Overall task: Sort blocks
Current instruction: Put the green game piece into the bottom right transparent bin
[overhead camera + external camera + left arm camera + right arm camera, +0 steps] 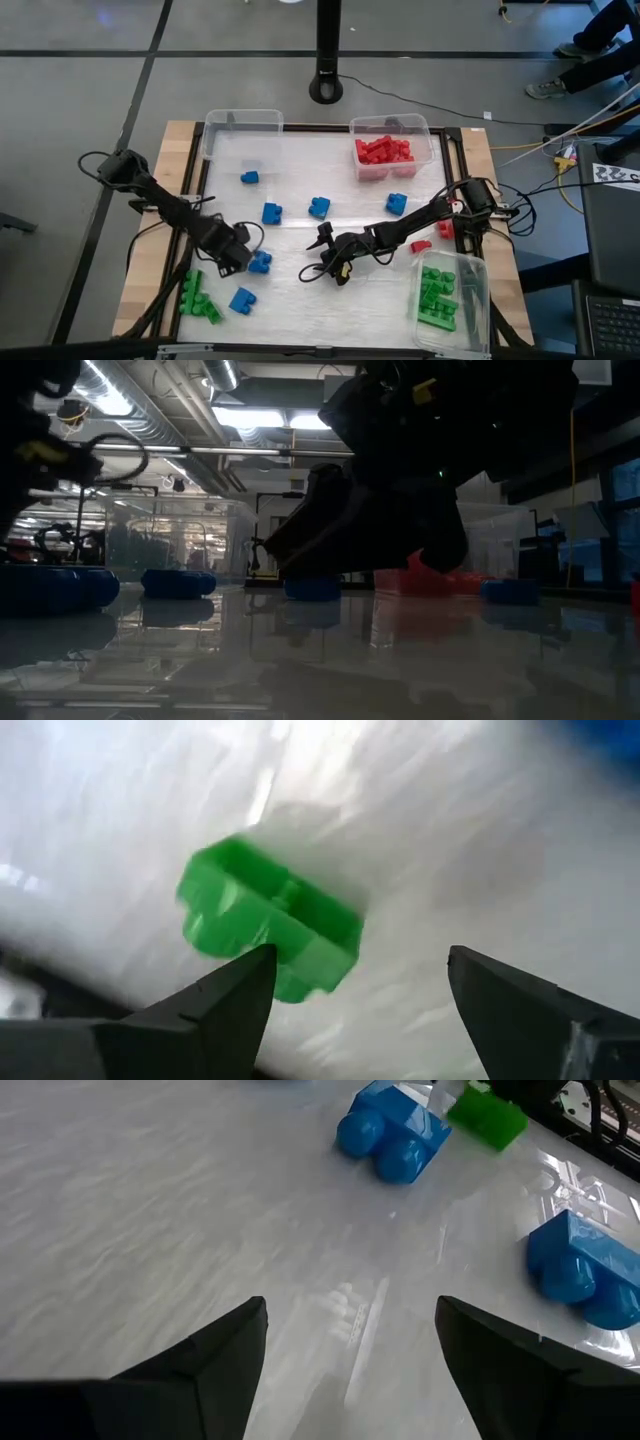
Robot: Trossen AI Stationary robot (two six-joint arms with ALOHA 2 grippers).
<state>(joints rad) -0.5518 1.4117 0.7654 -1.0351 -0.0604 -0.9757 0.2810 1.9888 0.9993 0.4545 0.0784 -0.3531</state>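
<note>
Bins sit at the edges of the white table (300,200). One clear bin (392,148) at the far right holds a heap of red blocks (383,151). Another clear bin (452,292) at the near right holds green blocks (437,295). A third clear bin (242,133) at the far left has no blocks that can be seen in it.

Loose blue blocks (271,213) lie spread over the middle of the table. A few green blocks (198,298) lie at the near left corner, and two red blocks lie near the right edge.

The left gripper (232,255) is low near the front left, its fingers wide apart and holding nothing, with a green block (270,918) just ahead. The right gripper (328,256) is low in the middle, fingers apart over bare table, holding nothing.
</note>
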